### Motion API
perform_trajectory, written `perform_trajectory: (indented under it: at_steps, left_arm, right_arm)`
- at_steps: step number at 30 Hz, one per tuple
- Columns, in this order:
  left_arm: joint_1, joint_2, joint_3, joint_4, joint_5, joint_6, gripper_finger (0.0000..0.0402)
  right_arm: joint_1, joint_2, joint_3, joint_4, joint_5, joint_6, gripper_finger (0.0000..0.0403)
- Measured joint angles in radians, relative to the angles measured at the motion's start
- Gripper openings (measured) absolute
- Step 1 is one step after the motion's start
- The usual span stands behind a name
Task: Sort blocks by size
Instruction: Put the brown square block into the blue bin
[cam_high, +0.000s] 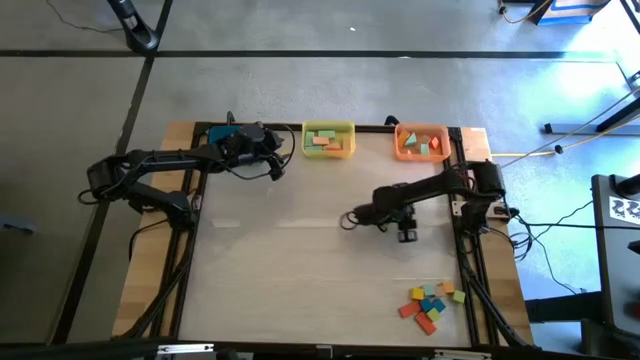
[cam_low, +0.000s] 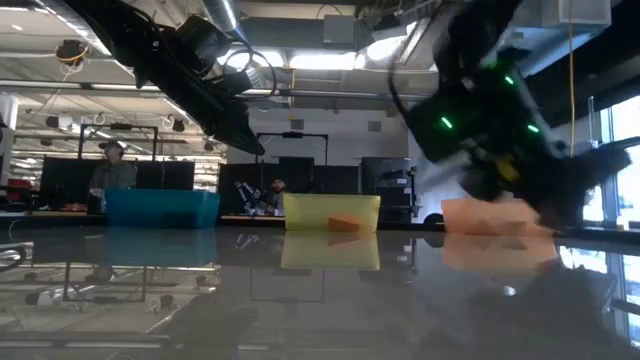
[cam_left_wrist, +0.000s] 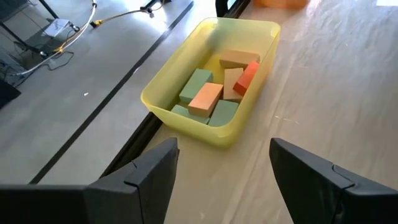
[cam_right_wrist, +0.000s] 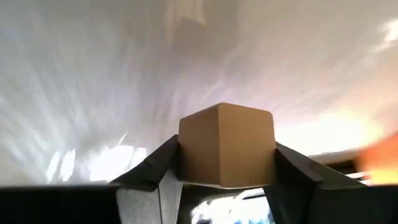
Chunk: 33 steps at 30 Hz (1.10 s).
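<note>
Yellow bin (cam_high: 328, 141) and orange bin (cam_high: 421, 143) part-filled; pile (cam_high: 431, 303) at 5 o'clock unsorted. Right tool (cam_right_wrist: 225, 163) clamping tan cube (cam_right_wrist: 226, 144); left tool (cam_left_wrist: 224, 177) wide, empty.

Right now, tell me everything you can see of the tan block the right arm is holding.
The tan cube-shaped block looks like plain matte wood or foam, with smooth faces and sharp edges, one corner edge turned toward the wrist camera. It sits clamped in the right gripper, whose dark jaws press on its two opposite sides. It hangs clear above the pale wooden table, toward its right side, with nothing else touching it.
</note>
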Motion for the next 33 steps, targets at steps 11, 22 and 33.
perform_trajectory:
  at_steps: [11,22,33]
  left_arm:
    - [-0.012,0.0,0.0,-0.002,-0.001,0.001,0.0241]
    - [-0.14,0.0,0.0,0.07,0.037,0.117,0.0241]
    - [-0.297,0.0,0.0,0.18,0.151,0.374,0.0241]
  right_arm:
    - [-0.008,-0.16,0.13,0.254,0.189,-0.056,0.0176]
    - [-0.108,-0.23,0.13,0.6,0.12,-0.166,0.0177]
    - [-0.191,-0.231,0.13,0.954,-0.179,-0.232,0.0179]
